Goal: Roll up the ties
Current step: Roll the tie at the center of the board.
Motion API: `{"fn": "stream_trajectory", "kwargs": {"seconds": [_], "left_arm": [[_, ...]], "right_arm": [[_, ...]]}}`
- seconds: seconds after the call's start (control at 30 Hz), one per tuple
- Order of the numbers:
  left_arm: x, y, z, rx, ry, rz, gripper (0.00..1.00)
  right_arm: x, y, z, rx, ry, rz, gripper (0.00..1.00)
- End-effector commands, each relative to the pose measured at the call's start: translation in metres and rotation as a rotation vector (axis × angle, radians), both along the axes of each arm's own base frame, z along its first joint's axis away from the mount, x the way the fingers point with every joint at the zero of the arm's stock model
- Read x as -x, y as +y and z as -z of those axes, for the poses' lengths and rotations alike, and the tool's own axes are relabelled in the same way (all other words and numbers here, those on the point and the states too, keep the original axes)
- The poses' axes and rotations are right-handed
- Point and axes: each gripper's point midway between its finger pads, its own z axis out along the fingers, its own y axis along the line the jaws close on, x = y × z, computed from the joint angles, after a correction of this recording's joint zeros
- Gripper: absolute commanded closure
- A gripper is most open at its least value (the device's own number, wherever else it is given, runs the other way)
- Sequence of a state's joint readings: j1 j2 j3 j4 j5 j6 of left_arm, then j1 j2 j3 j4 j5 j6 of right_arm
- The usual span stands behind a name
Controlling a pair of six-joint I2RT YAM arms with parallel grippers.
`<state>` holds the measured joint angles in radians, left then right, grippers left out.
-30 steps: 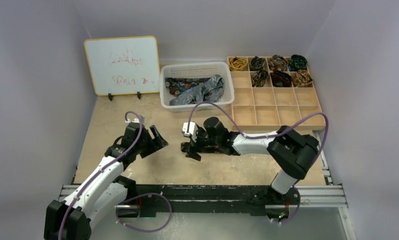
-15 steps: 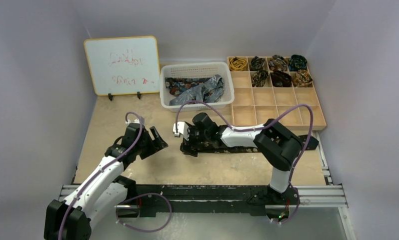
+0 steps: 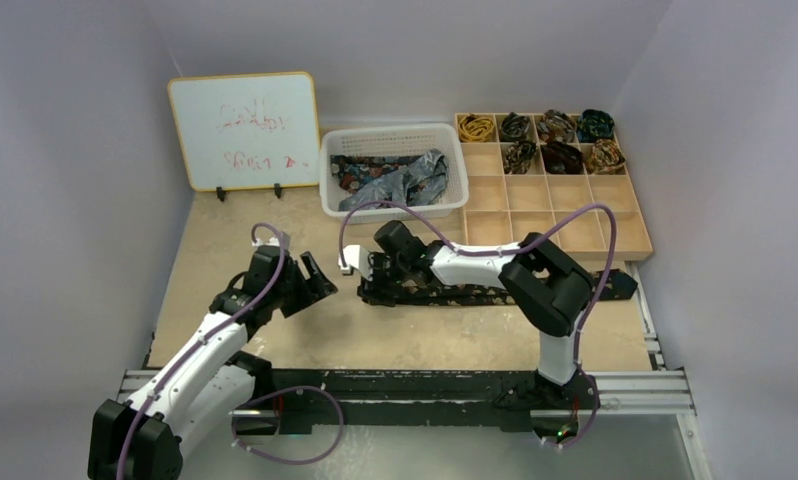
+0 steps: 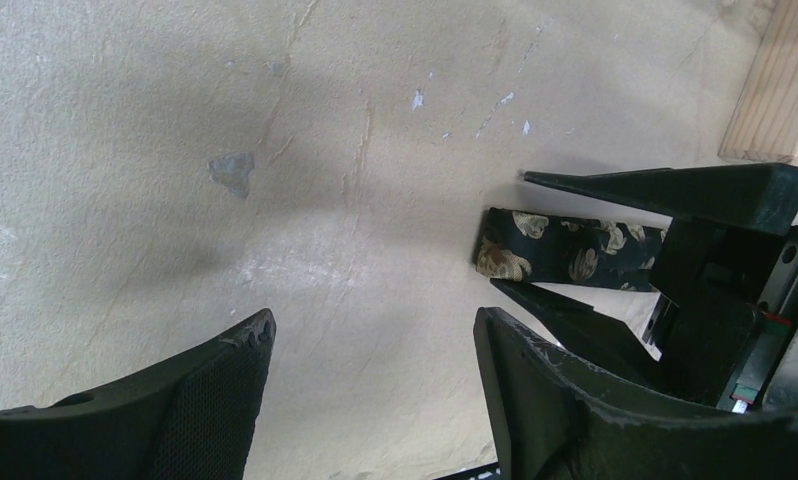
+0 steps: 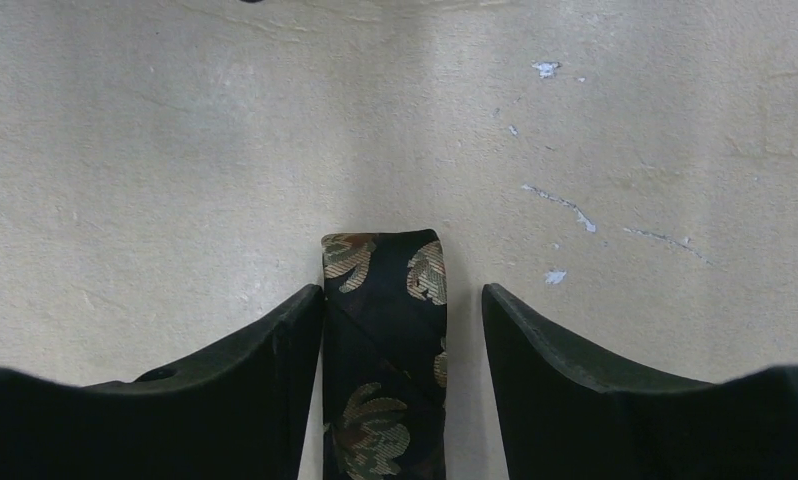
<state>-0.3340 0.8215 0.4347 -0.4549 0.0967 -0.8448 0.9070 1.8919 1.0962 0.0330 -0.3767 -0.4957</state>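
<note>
A dark tie with gold-brown leaf motifs [image 3: 455, 293] lies flat across the table, running from the right side toward the middle. Its narrow end [image 5: 385, 330] sits between the fingers of my right gripper [image 5: 401, 292]. The jaws straddle it: the left finger touches the fabric's edge and a gap shows at the right finger, so the gripper is open. In the top view the right gripper [image 3: 363, 290] is low at that end. My left gripper [image 3: 320, 280] hovers just left of it, open and empty [image 4: 373, 318]. From the left wrist I see the tie end [image 4: 565, 248] between the right gripper's fingers [image 4: 675, 190].
A white basket [image 3: 395, 130] holding loose ties stands at the back centre. A wooden compartment tray [image 3: 535, 200] at the back right has rolled ties [image 3: 560, 140] in its far cells. A whiteboard [image 3: 243, 130] stands at the back left.
The right arm has lowered at the tie's narrow end, and its jaws have narrowed around it. The left arm has stayed still.
</note>
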Motion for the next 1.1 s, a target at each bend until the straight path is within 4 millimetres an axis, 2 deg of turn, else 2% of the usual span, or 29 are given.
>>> {"fn": "stream_trajectory", "kwargs": {"seconds": [0.0,0.23,0.4,0.5,0.7,0.77,0.9,1.07], "left_arm": [[-0.008,-0.002,-0.013,0.016,-0.053,0.002,0.29],[-0.006,-0.001,-0.009,0.019,-0.036,-0.012,0.30],[-0.003,0.000,-0.007,0.027,-0.029,-0.030,0.30],[-0.002,0.005,-0.007,0.011,-0.027,-0.059,0.30],[0.001,0.013,-0.009,-0.003,-0.017,-0.108,0.30],[0.002,0.016,-0.012,-0.006,-0.025,-0.122,0.29],[0.003,0.017,-0.013,0.005,-0.034,-0.136,0.28],[0.000,0.015,-0.015,0.003,-0.045,-0.126,0.27]], "right_arm": [[0.007,-0.018,0.026,0.105,0.025,-0.012,0.39],[0.023,0.004,0.025,0.077,0.039,-0.083,0.54],[0.034,0.022,0.024,0.047,0.051,-0.115,0.54],[0.040,0.040,0.016,0.021,0.047,-0.133,0.55],[0.033,0.063,0.002,-0.031,0.024,-0.116,0.59],[0.036,0.064,0.000,-0.043,0.033,-0.126,0.55],[0.039,0.062,-0.015,-0.076,0.033,-0.114,0.38],[0.025,0.062,-0.068,-0.250,-0.017,-0.019,0.28]]}}
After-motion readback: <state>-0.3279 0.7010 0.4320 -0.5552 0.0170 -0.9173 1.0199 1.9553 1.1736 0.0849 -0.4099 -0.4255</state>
